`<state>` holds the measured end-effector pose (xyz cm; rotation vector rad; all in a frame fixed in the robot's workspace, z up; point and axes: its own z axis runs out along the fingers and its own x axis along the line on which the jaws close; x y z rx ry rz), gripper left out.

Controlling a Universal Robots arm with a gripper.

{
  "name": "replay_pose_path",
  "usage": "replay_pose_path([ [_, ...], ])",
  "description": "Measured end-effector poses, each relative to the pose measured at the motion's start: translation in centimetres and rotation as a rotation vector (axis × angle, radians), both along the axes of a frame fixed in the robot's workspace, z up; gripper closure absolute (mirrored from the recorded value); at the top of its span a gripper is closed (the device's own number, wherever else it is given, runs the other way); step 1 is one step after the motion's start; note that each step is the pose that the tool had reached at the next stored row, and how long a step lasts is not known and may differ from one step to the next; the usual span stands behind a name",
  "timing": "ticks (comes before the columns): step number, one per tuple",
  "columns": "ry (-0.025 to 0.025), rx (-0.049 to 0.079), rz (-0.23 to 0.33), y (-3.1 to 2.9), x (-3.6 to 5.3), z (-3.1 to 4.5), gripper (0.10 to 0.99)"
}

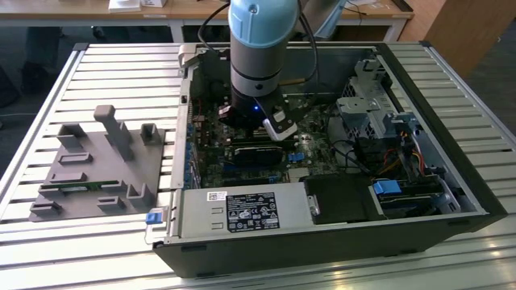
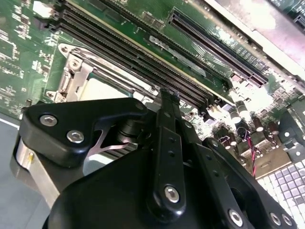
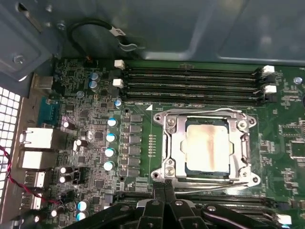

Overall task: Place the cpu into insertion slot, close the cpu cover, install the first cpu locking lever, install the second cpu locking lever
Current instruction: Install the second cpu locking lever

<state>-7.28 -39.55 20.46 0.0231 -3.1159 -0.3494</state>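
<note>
The cpu (image 3: 208, 145) sits flat in the insertion slot (image 3: 208, 177), its pale silvery-beige top facing up, a soft brownish smear down the middle. The cpu cover (image 3: 174, 143) is down over it, a thin silvery frame whose cut-out middle leaves the chip's top bare. The socket lies on the green board just beside the long black memory slots. In the second wrist view I catch a corner of the cover (image 2: 75, 75) and a pale patch of the chip (image 2: 102, 89). A thin lever wire runs along the socket's near edge; latched or not, I cannot tell
</note>
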Motion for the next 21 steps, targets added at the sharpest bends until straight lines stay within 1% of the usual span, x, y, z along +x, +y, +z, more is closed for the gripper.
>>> replay_pose_path([
  [3, 0.0001, 0.010, 0.000, -0.01, -0.03, -0.25, 0.980],
  [5, -0.0001, 0.020, 0.000, -0.06, -0.03, -0.31, 0.980],
  [8, 0.0000, 0.032, 0.000, -0.09, -0.04, -0.47, 0.980],
  [10, -0.0002, 0.036, 0.000, -0.10, -0.03, -0.62, 0.980],
  [15, 0.0002, 0.043, 0.000, -0.13, -0.04, -1.00, 0.980],
  [17, 0.0005, 0.049, 0.000, -0.14, -0.04, -1.08, 0.980],
  [18, 0.0004, 0.055, 0.000, -0.13, -0.04, -1.10, 0.980],
  [19, -0.0008, 0.062, 0.000, -0.09, -0.03, -1.18, 0.980],
  [21, -0.0001, 0.065, 0.000, -0.12, -0.04, -1.15, 0.980],
])
